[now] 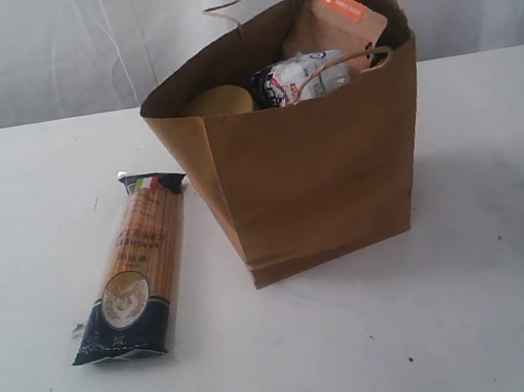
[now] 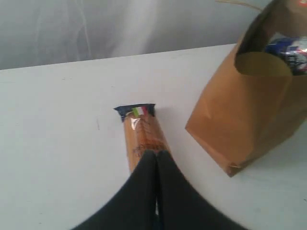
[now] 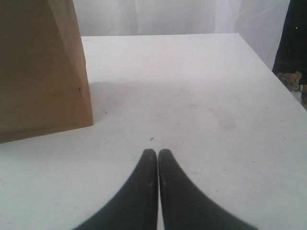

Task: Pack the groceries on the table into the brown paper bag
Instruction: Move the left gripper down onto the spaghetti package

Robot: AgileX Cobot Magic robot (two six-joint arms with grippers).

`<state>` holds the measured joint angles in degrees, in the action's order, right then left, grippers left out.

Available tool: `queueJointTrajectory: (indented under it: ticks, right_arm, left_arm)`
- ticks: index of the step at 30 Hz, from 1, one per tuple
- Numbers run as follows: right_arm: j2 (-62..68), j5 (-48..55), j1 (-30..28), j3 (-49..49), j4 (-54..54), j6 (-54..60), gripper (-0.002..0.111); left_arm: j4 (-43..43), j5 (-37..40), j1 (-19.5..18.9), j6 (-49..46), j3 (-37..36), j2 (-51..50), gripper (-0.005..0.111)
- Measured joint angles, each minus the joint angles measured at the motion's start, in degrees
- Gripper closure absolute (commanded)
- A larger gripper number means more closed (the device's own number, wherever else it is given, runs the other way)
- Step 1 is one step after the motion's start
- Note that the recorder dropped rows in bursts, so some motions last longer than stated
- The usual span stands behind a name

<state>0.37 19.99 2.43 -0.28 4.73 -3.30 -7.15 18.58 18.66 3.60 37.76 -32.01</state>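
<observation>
Item: long spaghetti packet (image 1: 133, 267), flat on the table (image 1: 25, 192), left of the brown paper bag (image 1: 319, 178); the only grocery seen outside it. Its long axis runs straight ahead from the left gripper (image 2: 157, 154), whose jaws are pressed together and empty. The right gripper (image 3: 158, 152), also closed and empty, is on the bag's far side. The left arm is nearer.

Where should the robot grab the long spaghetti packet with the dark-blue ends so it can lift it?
Around its middle, across the narrow width, coming straight down from above. The long spaghetti packet with dark-blue ends lies flat on the white table, long sides free, and a middle grip should stop it tipping. The shut left gripper must open first.
</observation>
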Motion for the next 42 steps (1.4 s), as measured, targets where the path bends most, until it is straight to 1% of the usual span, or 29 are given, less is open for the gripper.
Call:
queueJointTrajectory:
  ticks: [2,4,6,10,11,12,13,14,15,17,19,20,21,22,23,25,26,28,33,36,39,40,42]
  right_arm:
    - [0.0,0.0,0.0,0.0,0.0,0.0,0.107]
    - [0.0,0.0,0.0,0.0,0.0,0.0,0.107]
    - [0.0,0.0,0.0,0.0,0.0,0.0,0.107]
    - [0.0,0.0,0.0,0.0,0.0,0.0,0.107]
    - [0.0,0.0,0.0,0.0,0.0,0.0,0.107]
    - [0.0,0.0,0.0,0.0,0.0,0.0,0.107]
    - [0.0,0.0,0.0,0.0,0.0,0.0,0.107]
    - [0.0,0.0,0.0,0.0,0.0,0.0,0.107]
    - [0.0,0.0,0.0,0.0,0.0,0.0,0.107]
    - [0.0,0.0,0.0,0.0,0.0,0.0,0.107]
    - [0.0,0.0,0.0,0.0,0.0,0.0,0.107]
    - [0.0,0.0,0.0,0.0,0.0,0.0,0.107]
    - [0.0,0.0,0.0,0.0,0.0,0.0,0.107]
    - [0.0,0.0,0.0,0.0,0.0,0.0,0.107]
    - [0.0,0.0,0.0,0.0,0.0,0.0,0.107]
    - [0.0,0.0,0.0,0.0,0.0,0.0,0.107]
    - [0.0,0.0,0.0,0.0,0.0,0.0,0.107]
    - [0.0,0.0,0.0,0.0,0.0,0.0,0.107]
    - [0.0,0.0,0.0,0.0,0.0,0.0,0.107]
    - [0.0,0.0,0.0,0.0,0.0,0.0,0.107]
    - [0.0,0.0,0.0,0.0,0.0,0.0,0.107]
    - [0.0,0.0,0.0,0.0,0.0,0.0,0.107]
    - [0.0,0.0,0.0,0.0,0.0,0.0,0.107]
  left_arm:
    - [-4.8,-0.1,0.0,-4.1,0.0,-1.3,0.064]
    - [-7.5,-0.4,0.0,-6.6,0.0,-3.3,0.046]
    - [-9.0,-0.9,0.0,-7.5,0.0,-6.0,0.038]
    - [-11.6,-1.9,0.0,-7.9,0.6,-14.3,0.038]
    - [-12.8,-2.0,0.0,-8.0,2.2,-19.0,0.038]
    - [-12.9,-2.1,0.0,-8.1,3.0,-20.8,0.039]
    - [-13.1,-2.1,0.0,-8.4,5.3,-25.2,0.039]
    - [-13.1,-2.1,0.0,-8.7,6.5,-26.9,0.041]
    - [-13.4,-2.0,0.0,-9.5,8.9,-30.9,0.041]
    - [-13.6,-1.9,0.0,-10.1,10.6,-34.3,0.040]
    - [-13.6,-1.9,0.0,-10.6,11.5,-36.9,0.036]
    - [-13.6,-1.9,0.0,-10.7,11.9,-38.4,0.032]
    - [-13.6,-2.1,0.0,-10.8,12.0,-39.4,0.024]
    - [-13.6,-3.1,0.2,-10.9,12.0,-41.8,0.021]
    - [-13.6,-3.7,0.6,-10.9,12.0,-42.7,0.017]
    - [-13.7,-6.8,2.6,-11.0,12.0,-46.1,0.013]
    - [-14.0,-8.6,3.9,-11.0,12.1,-48.5,0.013]
    - [-14.0,-10.2,5.1,-11.0,12.1,-51.8,0.012]
    - [-14.0,-14.8,5.4,-11.0,12.1,-58.2,0.012]
    - [-14.0,-16.7,5.4,-11.0,13.9,-61.5,0.012]
    - [-14.0,-17.1,5.4,-11.0,15.6,-63.6,0.005]
    - [-14.0,-17.1,5.4,-11.0,16.1,-64.1,0.001]
    - [-14.0,-17.1,5.4,-11.0,17.4,-65.9,0.001]
